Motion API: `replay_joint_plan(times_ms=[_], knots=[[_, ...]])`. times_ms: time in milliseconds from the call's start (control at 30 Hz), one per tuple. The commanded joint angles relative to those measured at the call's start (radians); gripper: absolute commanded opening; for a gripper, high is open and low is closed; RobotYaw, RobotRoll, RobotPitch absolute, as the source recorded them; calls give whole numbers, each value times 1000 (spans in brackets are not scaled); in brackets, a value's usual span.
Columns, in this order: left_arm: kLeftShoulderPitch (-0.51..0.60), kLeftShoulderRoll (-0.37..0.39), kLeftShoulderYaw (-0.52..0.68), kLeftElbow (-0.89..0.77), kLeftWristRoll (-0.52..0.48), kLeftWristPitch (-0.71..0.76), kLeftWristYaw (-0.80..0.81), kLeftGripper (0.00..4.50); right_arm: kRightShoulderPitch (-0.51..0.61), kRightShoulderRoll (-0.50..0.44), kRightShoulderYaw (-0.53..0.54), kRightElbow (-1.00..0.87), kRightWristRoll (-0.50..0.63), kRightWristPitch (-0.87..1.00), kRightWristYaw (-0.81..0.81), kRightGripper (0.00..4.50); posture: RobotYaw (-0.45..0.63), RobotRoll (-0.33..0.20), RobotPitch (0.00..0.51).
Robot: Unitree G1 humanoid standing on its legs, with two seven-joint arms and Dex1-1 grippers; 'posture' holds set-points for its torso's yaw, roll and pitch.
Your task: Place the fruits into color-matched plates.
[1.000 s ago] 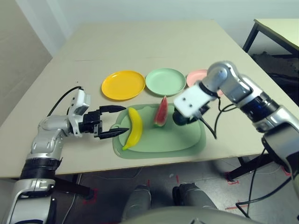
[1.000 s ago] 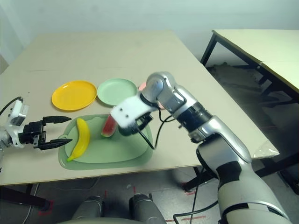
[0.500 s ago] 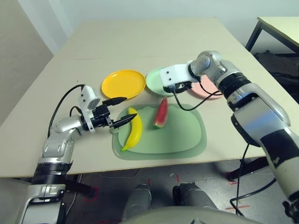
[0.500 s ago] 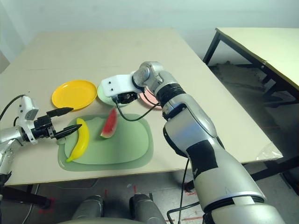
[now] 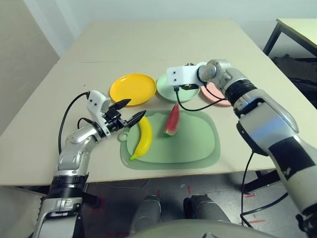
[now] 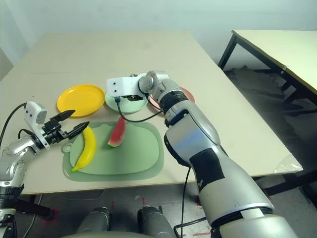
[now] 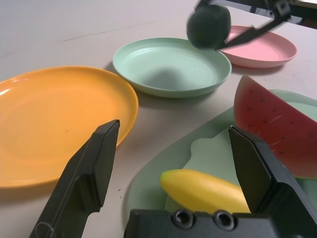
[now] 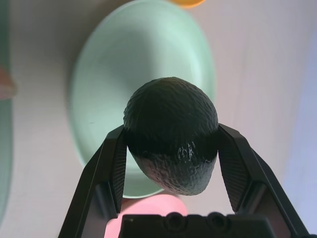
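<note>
My right gripper (image 8: 171,130) is shut on the dark green avocado (image 8: 171,148) and holds it above the mint green plate (image 7: 168,67). The yellow banana (image 5: 141,139) and the watermelon wedge (image 5: 172,120) lie on the green mat (image 5: 198,144). My left gripper (image 5: 134,110) stands open at the mat's left edge, one finger just over the banana's upper end (image 7: 203,191) without touching it. Left of the green plate sits the yellow plate (image 5: 132,89), to its right the pink plate (image 5: 218,94), partly hidden by my right arm.
A black cable (image 5: 190,106) hangs from my right wrist and drapes over the mat's far edge beside the watermelon. Bare table (image 5: 148,44) stretches behind the plates. Another table (image 5: 297,27) stands off to the right.
My right arm has carried the avocado off the mat and up over the green plate. My left gripper has moved right and forward to the banana's upper end.
</note>
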Motion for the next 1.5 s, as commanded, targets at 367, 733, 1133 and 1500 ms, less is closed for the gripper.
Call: replay_joint_plan(times_ms=[367, 733, 1133, 1500], knots=[[-5, 5, -8, 26, 32, -22, -18, 4500, 25, 15, -35, 14, -34, 13, -11, 4485, 160, 0, 49], [-16, 22, -12, 29, 27, -22, -58, 4500, 1, -34, -32, 2, -62, -40, 84, 4485, 134, 0, 51], [2, 201, 24, 7, -160, -24, -530, 4500, -25, -157, -27, -246, 7, -324, 686, 4485, 102, 0, 42], [5, 291, 13, 5, -153, -69, -679, 4500, 138, -131, -25, -777, 168, 9, 938, 4485, 112, 0, 47]])
